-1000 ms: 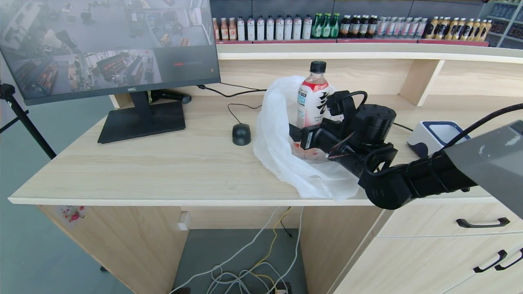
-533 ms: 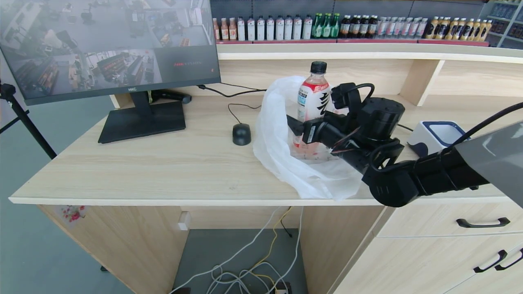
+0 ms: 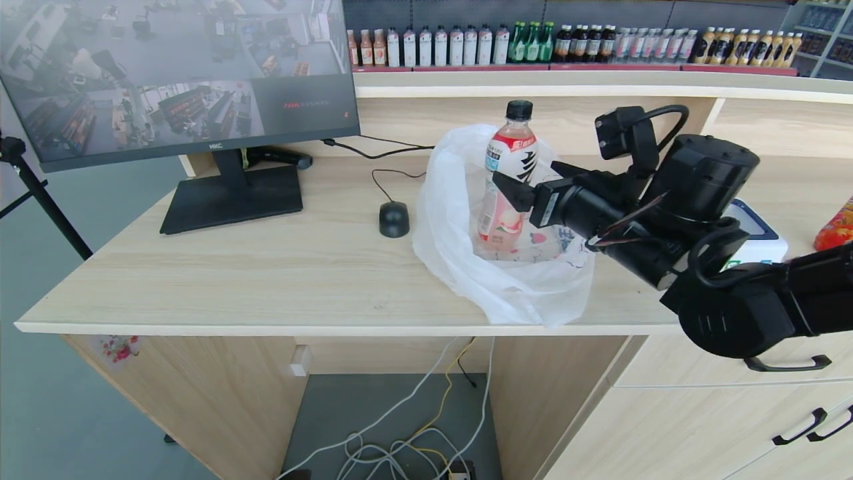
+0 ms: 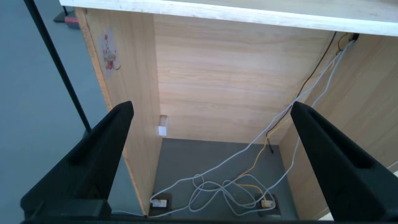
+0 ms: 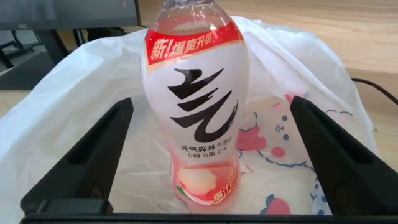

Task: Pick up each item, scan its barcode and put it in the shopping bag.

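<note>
A clear bottle [image 3: 508,179] of pink drink with a black cap stands upright inside the white shopping bag [image 3: 460,247] on the counter. My right gripper [image 3: 526,183] is open just to the right of the bottle, level with its middle and apart from it. In the right wrist view the bottle [image 5: 196,112] stands a little beyond the gripper [image 5: 211,102], centred between its spread fingers [image 5: 81,168], with the bag [image 5: 298,68] around it. My left gripper [image 4: 211,106] is open and holds nothing, below the counter's edge, facing cables [image 4: 230,186] on the floor.
A white barcode scanner [image 3: 756,237] sits on the counter to the right, partly behind my right arm. An orange-red packet [image 3: 836,227] shows at the right edge. A mouse [image 3: 393,219] and a monitor [image 3: 180,80] stand to the left of the bag.
My right gripper has drawn back from the bottle, up and to the right, leaving it standing in the bag. The arm now covers part of the scanner.
</note>
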You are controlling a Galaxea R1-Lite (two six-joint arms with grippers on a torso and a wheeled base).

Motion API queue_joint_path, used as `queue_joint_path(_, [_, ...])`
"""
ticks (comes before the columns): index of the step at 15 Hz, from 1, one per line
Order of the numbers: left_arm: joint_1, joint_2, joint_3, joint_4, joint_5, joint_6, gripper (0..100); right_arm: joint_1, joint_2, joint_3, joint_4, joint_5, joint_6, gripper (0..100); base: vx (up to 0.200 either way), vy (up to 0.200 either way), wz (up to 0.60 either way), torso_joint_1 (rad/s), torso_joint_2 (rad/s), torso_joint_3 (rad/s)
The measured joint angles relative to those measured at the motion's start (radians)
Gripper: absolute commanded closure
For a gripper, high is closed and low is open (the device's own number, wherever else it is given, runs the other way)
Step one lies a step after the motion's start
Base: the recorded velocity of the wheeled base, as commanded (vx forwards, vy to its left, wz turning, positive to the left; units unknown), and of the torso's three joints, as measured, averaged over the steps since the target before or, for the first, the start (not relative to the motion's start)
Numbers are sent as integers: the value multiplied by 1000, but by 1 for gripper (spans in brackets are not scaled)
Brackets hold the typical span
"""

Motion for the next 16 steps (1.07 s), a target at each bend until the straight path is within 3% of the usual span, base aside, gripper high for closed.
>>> queue_joint_path(5, [0, 0, 0, 0, 0, -1, 0, 31, -159, 247, -120, -45, 1, 0, 0, 0, 0, 0, 0, 0])
queue_joint_path(10, [0, 0, 0, 0, 0, 0, 0, 61, -242, 584, -450, -73, -1, 0, 0, 0, 0, 0, 0, 0])
queue_joint_path(16, [0, 0, 0, 0, 0, 0, 0, 86, -292, 669, -486, -83, 1, 0, 0, 0, 0, 0, 0, 0])
